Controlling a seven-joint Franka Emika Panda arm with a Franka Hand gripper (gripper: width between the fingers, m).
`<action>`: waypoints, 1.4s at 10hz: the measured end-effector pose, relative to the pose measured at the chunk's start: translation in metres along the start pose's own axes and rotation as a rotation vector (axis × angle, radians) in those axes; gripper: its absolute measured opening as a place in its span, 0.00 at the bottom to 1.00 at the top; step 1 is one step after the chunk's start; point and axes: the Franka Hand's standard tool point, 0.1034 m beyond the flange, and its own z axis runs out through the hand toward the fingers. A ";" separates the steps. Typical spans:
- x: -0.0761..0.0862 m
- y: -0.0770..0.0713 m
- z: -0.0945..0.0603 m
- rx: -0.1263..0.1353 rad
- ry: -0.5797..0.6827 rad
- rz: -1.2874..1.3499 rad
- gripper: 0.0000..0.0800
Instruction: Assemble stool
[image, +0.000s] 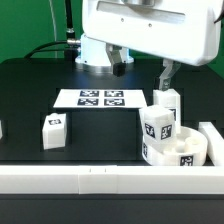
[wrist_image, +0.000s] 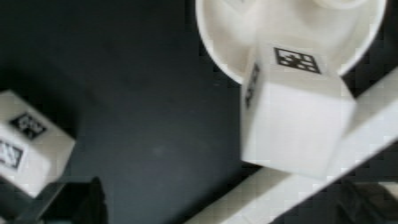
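Exterior view, left to right: one loose leg (image: 53, 130) on the worktop (image: 110, 135), the marker board (image: 100, 98) mid, then the seat (image: 178, 155) far right in the rail (image: 100, 180) corner, with a second leg (image: 157, 125) upright at its edge. My claw (image: 167, 78) hangs high over the table, with a third leg (image: 168, 103) behind the seat. Claw is spread wide, gripping nothing.

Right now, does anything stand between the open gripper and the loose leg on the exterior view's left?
Nothing visible blocks it. Between the gripper and the loose leg, there is only bare dark table, with nothing to obstruct a move above it.
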 end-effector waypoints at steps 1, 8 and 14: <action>-0.001 0.010 0.006 -0.042 -0.012 -0.162 0.81; 0.012 0.054 0.027 -0.061 -0.027 -0.337 0.81; 0.053 0.137 0.062 -0.076 -0.046 -0.467 0.81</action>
